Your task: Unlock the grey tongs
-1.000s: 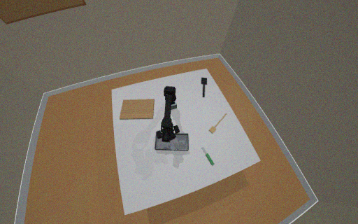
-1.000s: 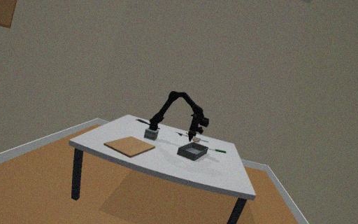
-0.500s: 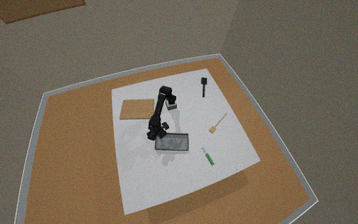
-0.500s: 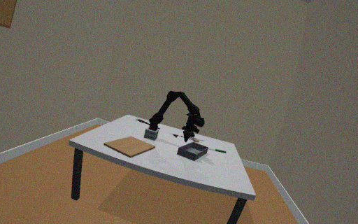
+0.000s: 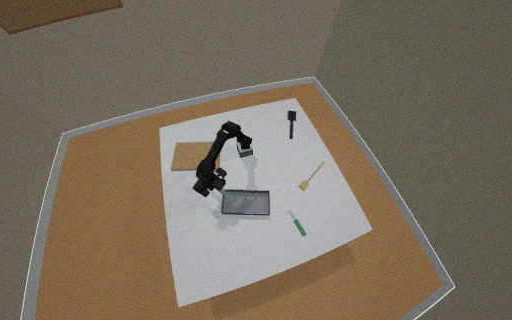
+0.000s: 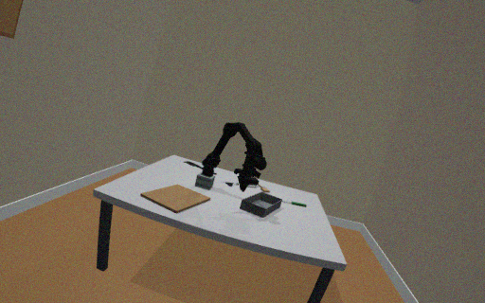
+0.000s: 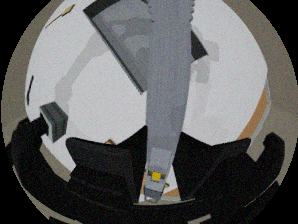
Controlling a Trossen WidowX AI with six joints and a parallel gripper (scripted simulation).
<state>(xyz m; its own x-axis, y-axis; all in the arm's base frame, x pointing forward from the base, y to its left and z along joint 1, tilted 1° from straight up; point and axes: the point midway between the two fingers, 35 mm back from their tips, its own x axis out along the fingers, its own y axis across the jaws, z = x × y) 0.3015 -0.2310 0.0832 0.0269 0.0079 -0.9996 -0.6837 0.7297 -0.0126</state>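
My gripper (image 7: 157, 127) is shut on the grey tongs (image 7: 170, 75), holding them above the table near the roasting tin's left end. In the wrist view the tongs are one narrow bar running out of the top edge, so their tips are out of view. The yellow lock piece (image 7: 156, 176) shows near the hinge end. The tongs look closed; their exact tilt is hard to tell. The dark grey roasting tin (image 5: 268, 203) (image 6: 252, 208) (image 7: 116, 58) stands below them with nothing resting across it. The wooden board (image 5: 184, 156) (image 6: 176, 197) lies flat and bare, partly behind the arm in the top view.
The arm's base block (image 5: 245, 152) (image 6: 205, 182) (image 7: 54, 121) stands beyond the tin. A green-handled knife (image 5: 299, 227) (image 6: 298, 204), a wooden spatula (image 5: 304, 185) and a black spatula (image 5: 291, 116) lie on the right side in the top view.
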